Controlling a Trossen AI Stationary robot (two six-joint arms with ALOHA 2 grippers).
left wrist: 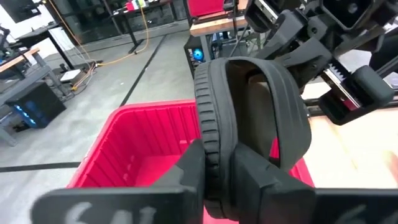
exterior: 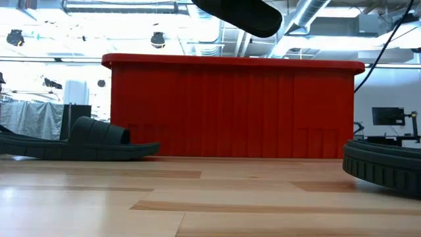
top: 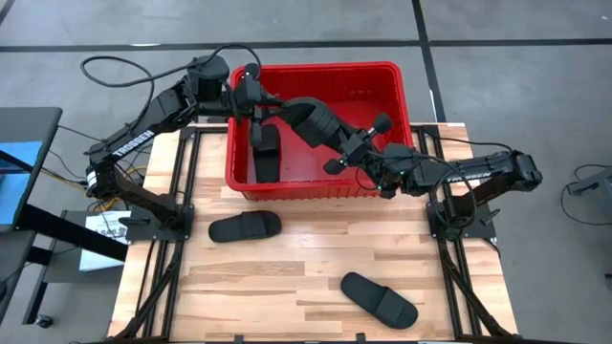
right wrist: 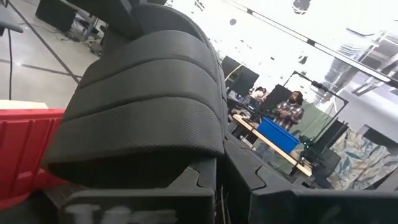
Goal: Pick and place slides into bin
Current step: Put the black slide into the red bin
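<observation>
- Evidently light and rubbery, the slides look flexible at the strap and stiffer along the ribbed sole rim, so the rim or the strap root is the surest hold.
- One slide point(left wrist: 249, 118) hangs over the bin point(top: 325, 67), its sole edge pinched by the left end effector point(left wrist: 214, 168) at the bin's left.
- The same slide point(right wrist: 149, 99) is clamped by the right end effector point(right wrist: 217, 180), above the bin's right half.
- Two loose slides lie flat on the surface point(top: 287, 277): the left slide point(top: 245, 226) just near of the bin, the right slide point(top: 380, 298) nearer still.
</observation>
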